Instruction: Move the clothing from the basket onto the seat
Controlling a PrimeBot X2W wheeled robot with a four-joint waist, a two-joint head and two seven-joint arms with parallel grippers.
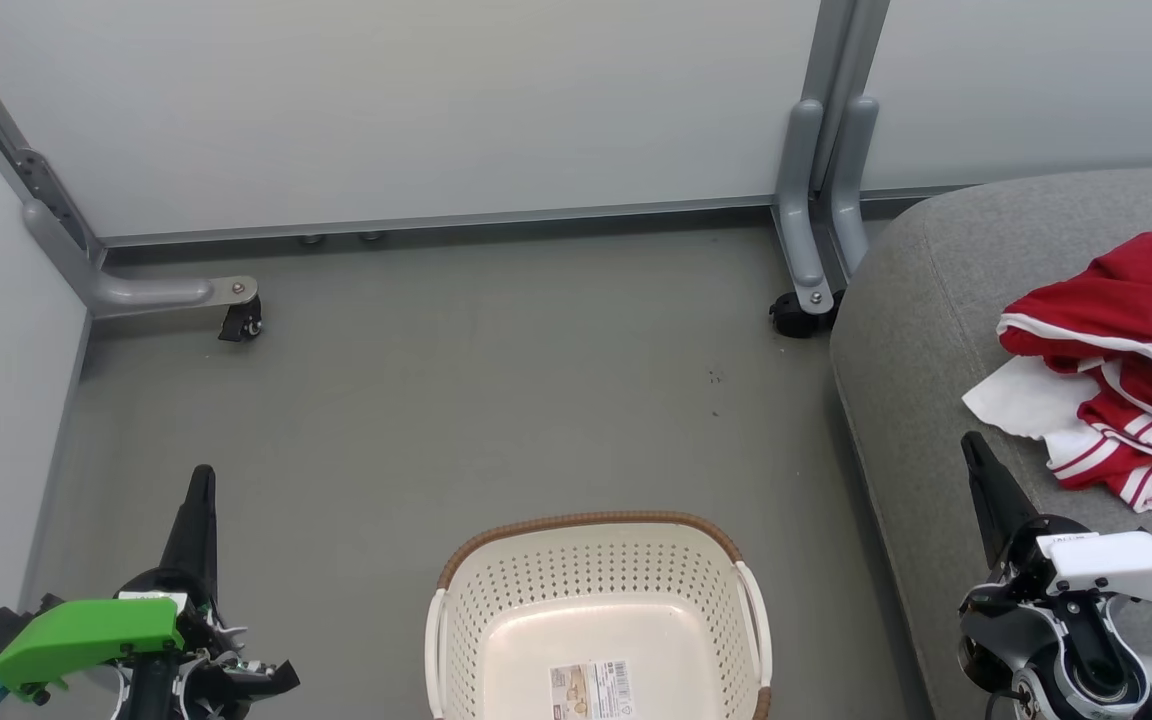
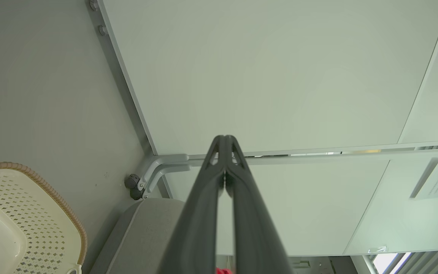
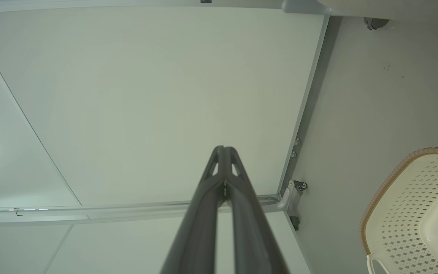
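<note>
As clothing [image 1: 1131, 300] lies (on the seat [image 1: 911, 350]), right end effector [image 1: 970, 443] stands near.

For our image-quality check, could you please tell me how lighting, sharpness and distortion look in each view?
Head view: soft, even light, no glare, sharp on the clothing and basket. Left wrist view: wide-angle bowing of the partition frame, greenish cast, left gripper slightly soft close up. Right wrist view: same bowing and cast, right gripper likewise soft.

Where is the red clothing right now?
In the head view, the clothing lies on the seat at the right, just beyond the right gripper.
</note>
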